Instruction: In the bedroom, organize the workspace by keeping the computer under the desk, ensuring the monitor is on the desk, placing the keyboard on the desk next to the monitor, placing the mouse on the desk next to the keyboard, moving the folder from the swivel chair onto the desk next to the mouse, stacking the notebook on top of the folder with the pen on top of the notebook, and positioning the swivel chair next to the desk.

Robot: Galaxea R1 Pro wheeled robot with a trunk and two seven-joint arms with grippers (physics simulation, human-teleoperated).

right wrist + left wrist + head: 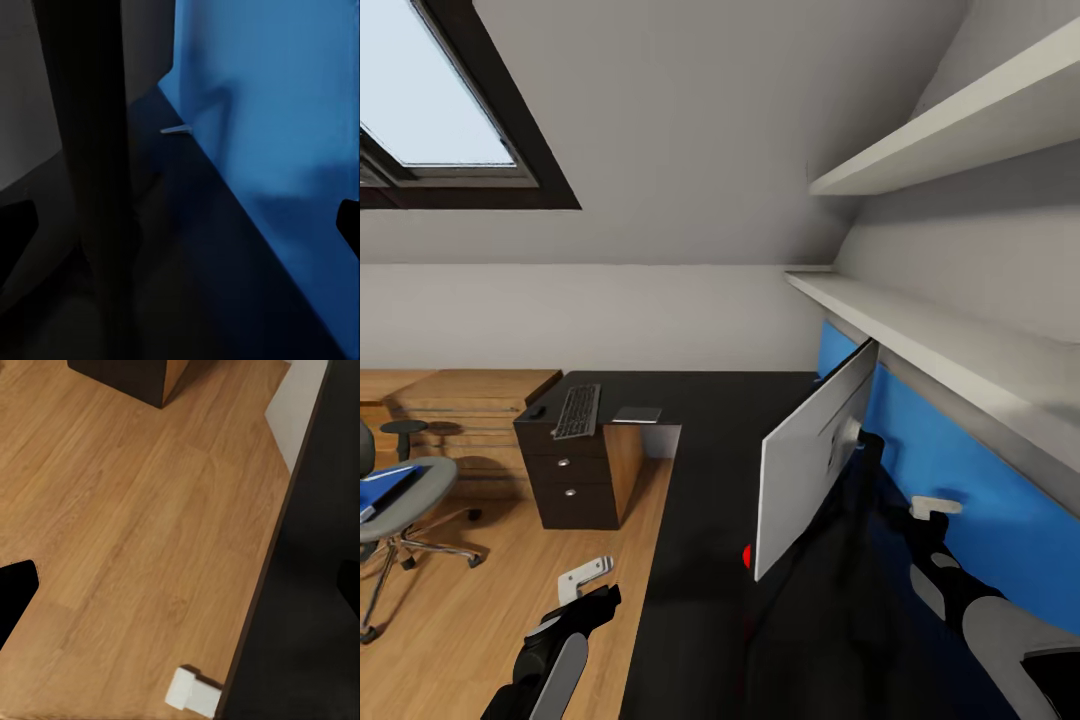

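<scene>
Monitor: the large flat monitor (820, 460) on its black stand stands on your glossy black L-shaped desk (710, 520), its pale back turned toward you, screen facing away from the blue back panel (960, 470).
Right gripper: your right gripper (935, 507) sits behind the monitor, between it and the blue panel, low over the desk top; in the right wrist view the dark stand post (79, 150) rises just beside it. You cannot tell how its jaws stand, nor whether they touch the stand.
Left gripper: your left gripper (582, 580) hangs over the wooden floor (127, 532) just off the desk's edge, well apart from the monitor; its jaws look apart, holding nothing.
Keyboard: the long dark keyboard with grey keys (577, 411) lies on the far wing of the desk, above the silver-knobbed drawers (565, 475).
Notebook: a thin pale grey rectangle (637, 414) lies flat beside the keyboard.
Chair: the grey padded swivel chair (405, 495) stands away from the desk, the bright-blue folder (382, 487) on its seat.
</scene>
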